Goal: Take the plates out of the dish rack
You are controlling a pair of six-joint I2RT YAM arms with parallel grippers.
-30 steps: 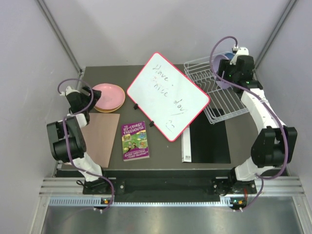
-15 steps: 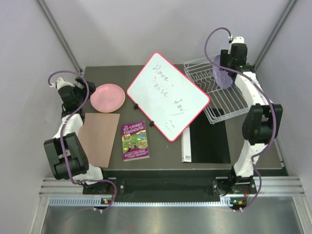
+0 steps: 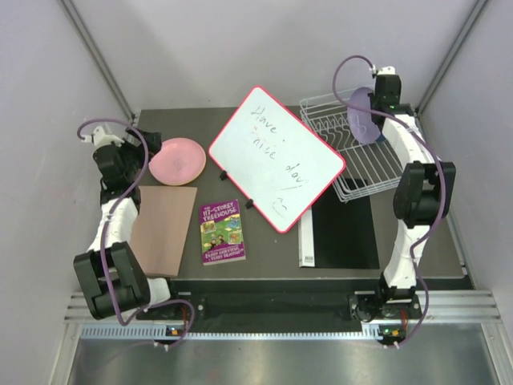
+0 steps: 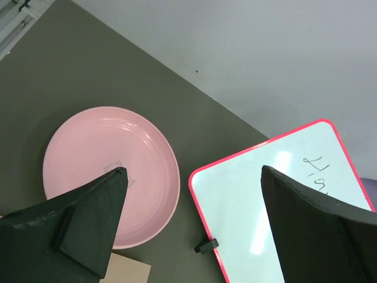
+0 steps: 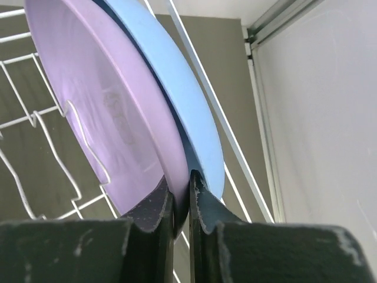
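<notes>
Lilac round plastic plate (image 5: 106, 106) sits pinched by its rim in the right gripper (image 5: 188, 183). One light-blue plate (image 5: 177, 82) stands just behind it, both in the white wire dish rack (image 3: 365, 180). The left gripper (image 4: 191, 170) hangs spread wide above one pink plate (image 4: 106, 147).

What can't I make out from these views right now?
Under the pink plate: the plate itself hides it, both views.
The light blue plate: mostly behind the lilac plate in top view; lower rim behind the right gripper in wrist view.
Its seat in the dish rack: cut off, right wrist view.
</notes>
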